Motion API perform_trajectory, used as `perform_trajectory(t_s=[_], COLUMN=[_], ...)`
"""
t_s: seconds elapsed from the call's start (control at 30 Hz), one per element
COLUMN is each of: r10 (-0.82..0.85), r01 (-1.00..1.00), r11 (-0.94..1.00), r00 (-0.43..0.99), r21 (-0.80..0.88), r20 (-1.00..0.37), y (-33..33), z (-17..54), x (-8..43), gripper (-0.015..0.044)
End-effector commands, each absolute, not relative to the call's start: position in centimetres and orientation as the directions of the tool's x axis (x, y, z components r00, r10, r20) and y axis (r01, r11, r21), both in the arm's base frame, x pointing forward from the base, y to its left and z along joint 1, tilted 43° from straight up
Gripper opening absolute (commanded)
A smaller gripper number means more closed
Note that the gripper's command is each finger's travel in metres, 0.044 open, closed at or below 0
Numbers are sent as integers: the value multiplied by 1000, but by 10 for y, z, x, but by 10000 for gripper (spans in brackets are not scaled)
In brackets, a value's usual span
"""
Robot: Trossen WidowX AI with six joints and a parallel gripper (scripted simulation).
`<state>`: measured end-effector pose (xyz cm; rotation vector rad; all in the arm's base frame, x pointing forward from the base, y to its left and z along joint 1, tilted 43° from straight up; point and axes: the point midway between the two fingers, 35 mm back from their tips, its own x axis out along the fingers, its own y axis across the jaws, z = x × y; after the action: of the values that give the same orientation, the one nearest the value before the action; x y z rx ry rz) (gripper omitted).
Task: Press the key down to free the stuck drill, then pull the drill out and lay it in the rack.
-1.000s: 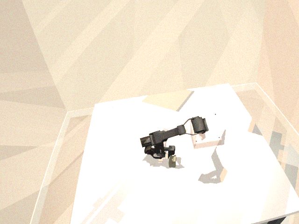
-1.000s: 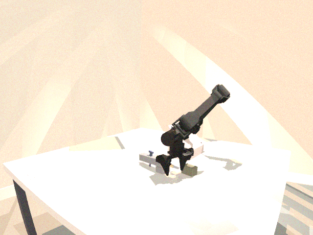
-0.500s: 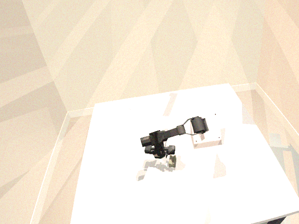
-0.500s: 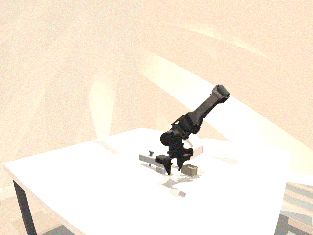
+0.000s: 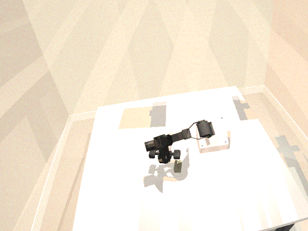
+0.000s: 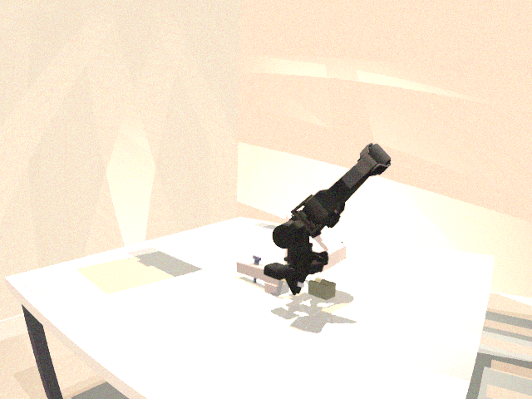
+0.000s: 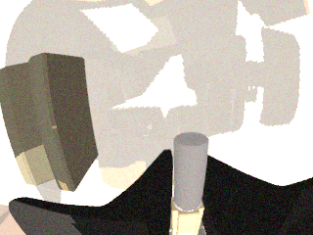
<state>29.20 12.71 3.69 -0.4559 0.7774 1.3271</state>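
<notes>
Standing nose-down over the middle of the white table (image 6: 399, 309), the gripper (image 6: 295, 287) has its dark fingers drawn in tight against a slim grey cylinder, taken here to be the drill (image 7: 191, 164). The wrist view shows that cylinder upright between the two fingers, with a pale yellow section below its grey top. The pincer is judged closed on the drill, since the fingers meet its sides with no gap visible.

An olive block (image 6: 322, 288) sits on the table just right of the fingertips, near but apart from them. In the wrist view the same block fills the left side, tilted in frame. A pale pink bar (image 6: 251, 268) lies on the table to the left of the gripper, and a small blue knob (image 6: 256, 258) stands on its top. Whether that knob or the olive block is the key cannot be told.

The arm (image 5: 181, 135) reaches left and nearward from its base plinth (image 5: 216, 146), at the right of the top view.
</notes>
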Motion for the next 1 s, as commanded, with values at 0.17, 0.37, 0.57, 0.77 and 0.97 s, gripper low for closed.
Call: perform_trajectory(t_s=[0.17, 0.37, 0.57, 0.77, 0.97], r10=[684, 684, 685, 685, 685], r01=[-970, -970, -970, -970, -970], r11=[205, 205, 205, 205, 205], r00=[48, 48, 49, 49, 49], r21=[129, 128, 128, 128, 128], r20=[-728, -728, -727, -727, -727], y=[125, 126, 131, 136, 142], z=[39, 41, 45, 51, 58], x=[291, 292, 294, 295, 298], gripper=[0, 0, 0, 0, 0])
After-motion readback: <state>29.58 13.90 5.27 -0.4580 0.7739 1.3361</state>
